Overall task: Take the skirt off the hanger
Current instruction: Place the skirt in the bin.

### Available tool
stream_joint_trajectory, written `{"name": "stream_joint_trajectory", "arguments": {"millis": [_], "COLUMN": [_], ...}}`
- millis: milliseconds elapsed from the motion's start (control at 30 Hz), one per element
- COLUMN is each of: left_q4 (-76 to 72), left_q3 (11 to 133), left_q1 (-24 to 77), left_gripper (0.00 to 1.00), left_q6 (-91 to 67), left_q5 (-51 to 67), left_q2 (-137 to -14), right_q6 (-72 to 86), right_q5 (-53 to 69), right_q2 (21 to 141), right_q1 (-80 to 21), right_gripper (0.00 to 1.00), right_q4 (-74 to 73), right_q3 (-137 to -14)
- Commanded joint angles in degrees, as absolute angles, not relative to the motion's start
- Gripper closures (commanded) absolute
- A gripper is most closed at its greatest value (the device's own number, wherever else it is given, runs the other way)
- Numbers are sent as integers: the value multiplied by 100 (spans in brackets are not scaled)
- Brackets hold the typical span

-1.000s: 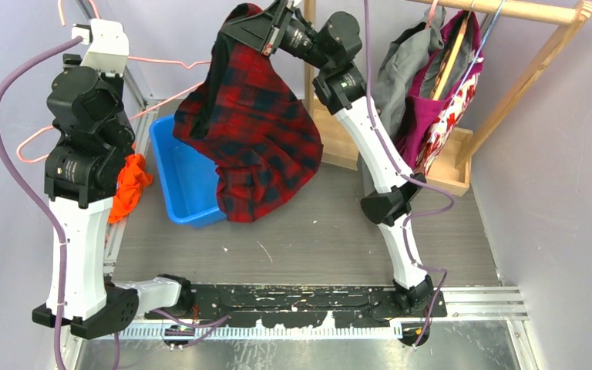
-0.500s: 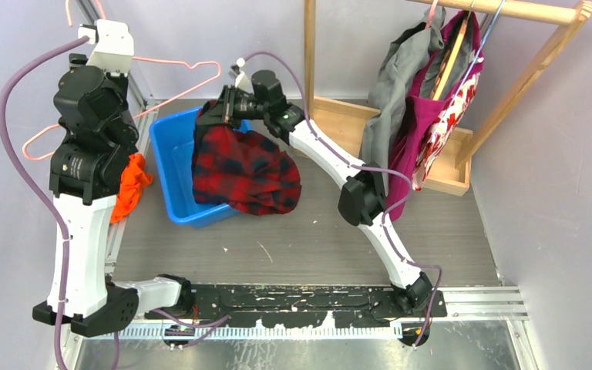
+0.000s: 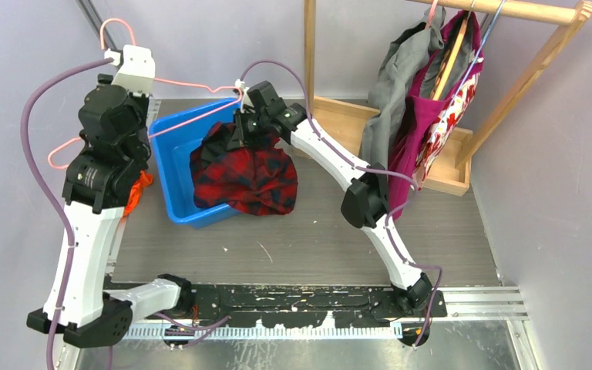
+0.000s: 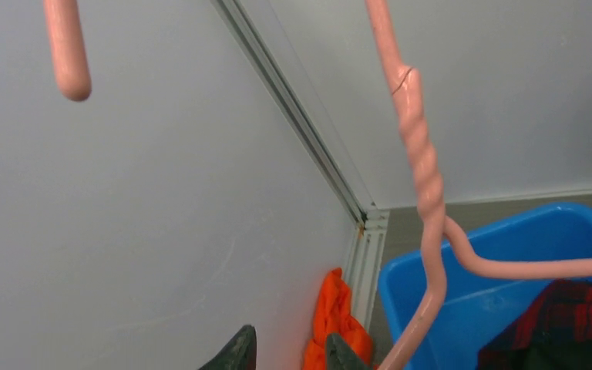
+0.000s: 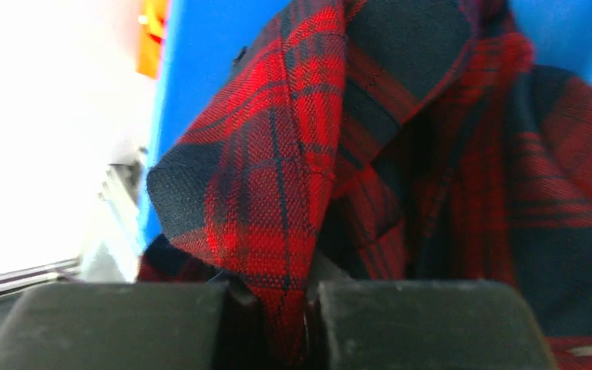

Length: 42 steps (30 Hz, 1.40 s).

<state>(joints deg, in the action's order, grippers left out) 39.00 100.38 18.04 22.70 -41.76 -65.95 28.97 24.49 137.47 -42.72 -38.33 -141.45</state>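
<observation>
Entry, skirt removal.

**Just changed:** the right arm has come down from its raised pose. The skirt [image 3: 250, 173] no longer hangs spread in the air. It now lies bunched over the right rim of the bin [image 3: 166, 158], partly inside and partly spilling onto the table.

The hanger [image 3: 189, 83] is bare. No cloth hangs on its wire in either the top or the left wrist view.

**Fingers:**
- The right gripper [image 5: 306, 312] is pressed together on a fold of plaid. In its wrist view you see the cloth nipped between the two pads.
- The left gripper [image 4: 289, 356] shows only its tips, with a narrow gap and nothing in it. The wire passes just beside the right tip and out of frame. Nothing else carries the hanger, so you can judge it gripped lower down, but the contact point is hidden.

**Against the earlier frames:**
- A second ago the skirt was held high, near the rack.
- Half a second ago it had dropped to the bin's right side.
- Now it sits lower and more gathered.
- The left arm has moved only slightly; with the right arm lowered, the hanger's far shoulder now sits close to the right wrist, above the bin.

**Meaning:** skirt and hanger are apart, so you can take the removal as done. What seems left is for the right fingers to let go. Mind the hanger tip near that wrist when you lift away.
</observation>
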Motion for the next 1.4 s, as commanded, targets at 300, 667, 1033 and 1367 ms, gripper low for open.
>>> {"name": "stream_joint_trajectory", "arguments": {"millis": [300,667,1033,1367], "left_q4": [3872,3641,3233,3179], "left_q3": [9047,8688,8116,8182], "left_q1": [2260,2927,2953,2953], "left_gripper": [100,100,100,100], "left_q6": [1310,1703,2021,2056], "left_q5": [-3641,-3994,-4241,-4202], "left_q2": [-5758,-5515,-4977,-5052], "right_q6": [-344,-1873,-124,811], "right_q5": [-268,-1395,161,757], "right_q2": [12695,13099,13346,13434], "right_q1": [-5264,-5717,-5839,-5854], "right_gripper": [99,99,99,98], "right_q4": [-4828,-3498,-1978,-2314], "right_q3": [-14084,-15520,-16215,-15076]}}
